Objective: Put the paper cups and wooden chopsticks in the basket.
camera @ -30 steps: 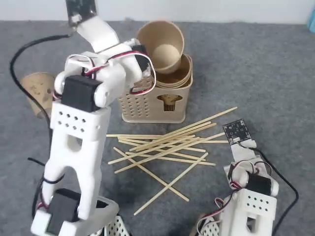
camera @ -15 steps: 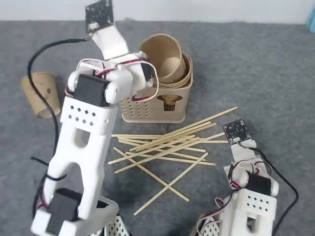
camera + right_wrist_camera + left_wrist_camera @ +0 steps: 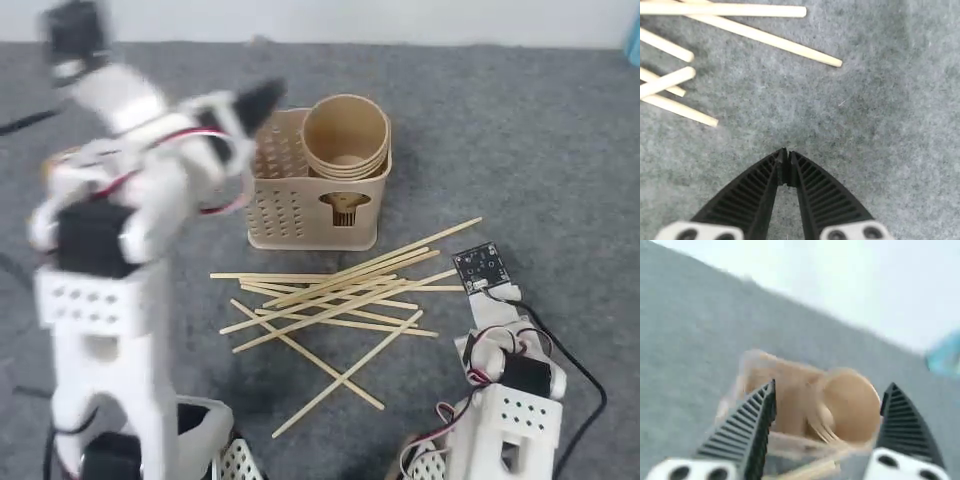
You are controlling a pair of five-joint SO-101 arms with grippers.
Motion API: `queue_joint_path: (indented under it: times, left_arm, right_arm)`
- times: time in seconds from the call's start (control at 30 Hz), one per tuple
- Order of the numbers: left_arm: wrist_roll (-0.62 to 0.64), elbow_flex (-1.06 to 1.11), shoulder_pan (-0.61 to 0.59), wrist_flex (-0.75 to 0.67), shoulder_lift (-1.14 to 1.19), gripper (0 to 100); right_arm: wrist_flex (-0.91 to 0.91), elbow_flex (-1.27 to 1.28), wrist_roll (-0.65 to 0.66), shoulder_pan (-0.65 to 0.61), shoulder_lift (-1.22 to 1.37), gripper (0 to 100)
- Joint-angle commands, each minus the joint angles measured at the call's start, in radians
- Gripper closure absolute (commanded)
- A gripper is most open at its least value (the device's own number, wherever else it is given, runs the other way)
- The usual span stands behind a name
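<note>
Grey mat (image 3: 520, 150), L gripper (image 3: 832, 385) wide open, seemingly empty, near basket (image 3: 310, 215), R gripper (image 3: 788, 155) closed, empty

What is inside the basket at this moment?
A nested stack of paper cups stands in the right side of the basket. The chopsticks lie outside, in front. The stack hides the floor under it; the number of cups cannot be told.

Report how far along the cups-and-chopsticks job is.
Done: stacked paper cups sit in the basket. In hand: nothing; the left gripper is open and empty near the basket, and the right gripper is shut over the carpet. Left: a pile of wooden chopsticks lies on the carpet.
</note>
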Motion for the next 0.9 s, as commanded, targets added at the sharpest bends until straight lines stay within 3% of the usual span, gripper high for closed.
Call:
queue_joint_path:
  times: [0.0, 0.13, 0.27, 0.43, 0.87]
  left_arm:
    - [-0.058, -0.015, -0.212, -0.041, -0.046, 68]
    - [-0.147, -0.013, -0.387, -0.109, 0.04, 74]
    - [-0.192, -0.018, -0.48, -0.178, 0.189, 84]
    - [-0.201, -0.019, -0.534, -0.284, 0.368, 93]
    - [-0.203, -0.021, -0.575, -0.66, 0.724, 94]
  right_arm:
    - [-0.004, -0.002, 0.015, -0.005, -0.018, 99.1]
    - [-0.004, -0.002, 0.015, -0.005, -0.018, 99.1]
    - [-0.004, -0.002, 0.015, -0.005, -0.018, 99.1]
    - [-0.004, -0.002, 0.015, -0.004, -0.018, 99.1]
    - [-0.002, -0.002, 0.012, -0.005, -0.018, 99.1]
